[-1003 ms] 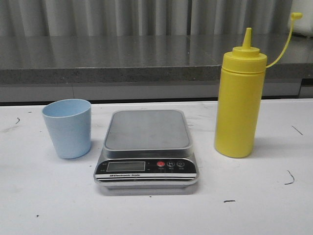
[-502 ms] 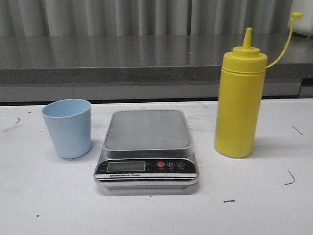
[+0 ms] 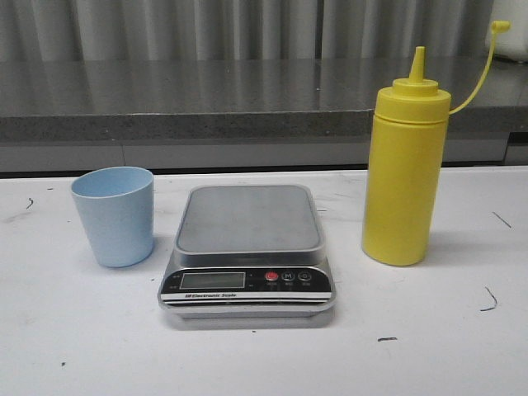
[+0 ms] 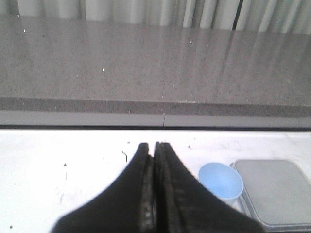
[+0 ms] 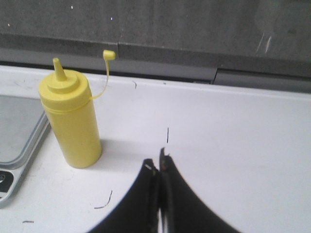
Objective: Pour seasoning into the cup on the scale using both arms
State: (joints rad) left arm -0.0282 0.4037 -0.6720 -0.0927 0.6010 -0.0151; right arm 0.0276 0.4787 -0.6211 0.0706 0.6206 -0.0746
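The yellow seasoning bottle stands upright on the white table right of the scale, its cap hanging open on a strap. The pale blue cup stands on the table left of the scale, not on it. The scale's platform is bare. Neither gripper shows in the front view. In the left wrist view my left gripper is shut and empty, with the cup and the scale off to one side. My right gripper is shut and empty.
A dark grey counter ledge runs along the back of the table, with a ribbed grey wall behind it. Small black marks dot the white tabletop.
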